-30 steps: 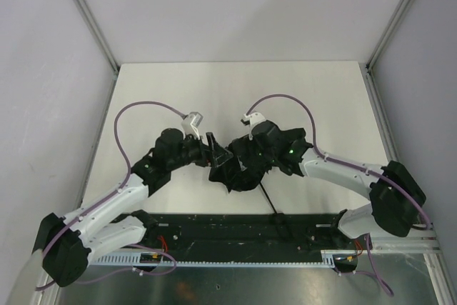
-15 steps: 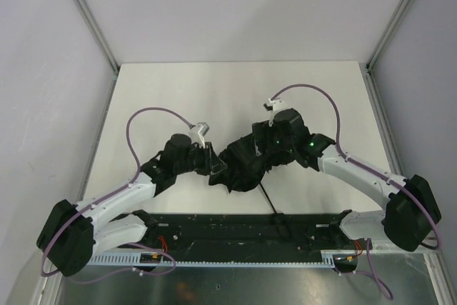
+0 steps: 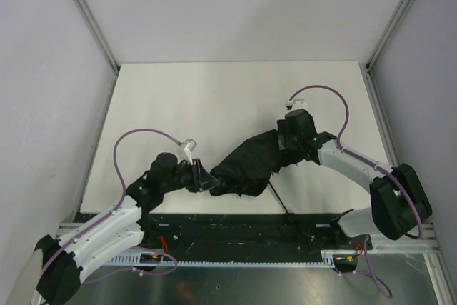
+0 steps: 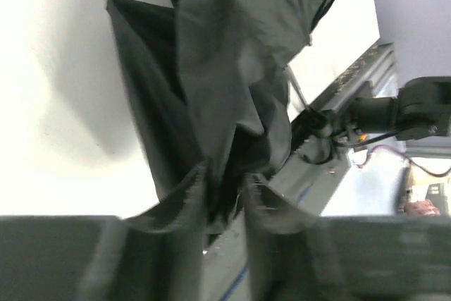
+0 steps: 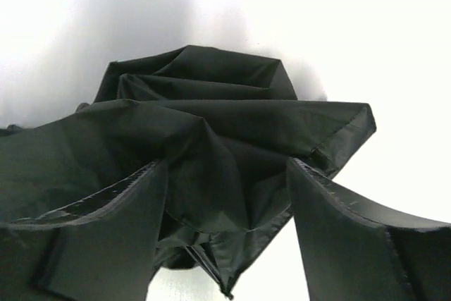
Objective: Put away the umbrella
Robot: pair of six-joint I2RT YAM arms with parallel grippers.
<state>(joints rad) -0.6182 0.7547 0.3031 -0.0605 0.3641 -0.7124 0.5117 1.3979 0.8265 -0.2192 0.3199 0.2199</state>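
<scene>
Black matte folding umbrella [image 3: 246, 166], crumpled on white tabletop [image 3: 214, 98], left jaws pinched onto its near fabric fold, right jaws well apart, straddling fabric at far end

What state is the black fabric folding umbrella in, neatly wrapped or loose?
Collapsed but loose: the black fabric folding umbrella lies on the white table, panels bunched and flaring, not wrapped.
</scene>
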